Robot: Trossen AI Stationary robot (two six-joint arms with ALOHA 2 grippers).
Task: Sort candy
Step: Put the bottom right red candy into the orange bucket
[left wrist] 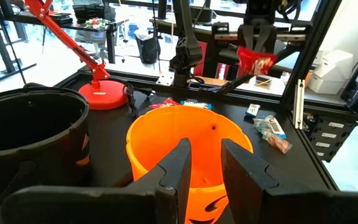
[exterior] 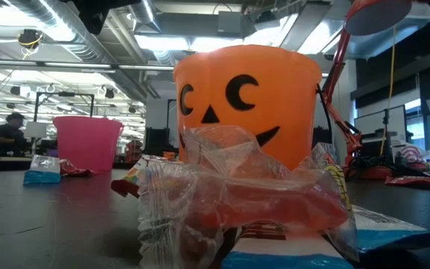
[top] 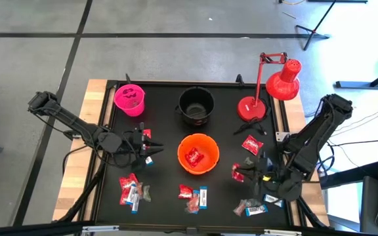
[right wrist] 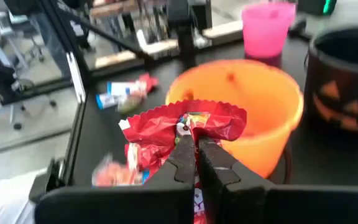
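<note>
On the black tabletop [top: 166, 141] | red wrapped candy in orange pumpkin bucket [top: 198, 155], piles unsorted | right gripper [right wrist: 196, 163] clamped on red crinkly packet [right wrist: 188, 127] | left gripper [left wrist: 205, 163] apart, empty.

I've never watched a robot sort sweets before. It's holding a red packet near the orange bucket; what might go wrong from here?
The right gripper pinches the red packet around its middle, but it might still slip out before reaching the orange bucket.

The left gripper also hangs close to that bucket, so the two arms could crowd each other over it.

Loose candy lies near the right arm and might get swept aside.
</note>
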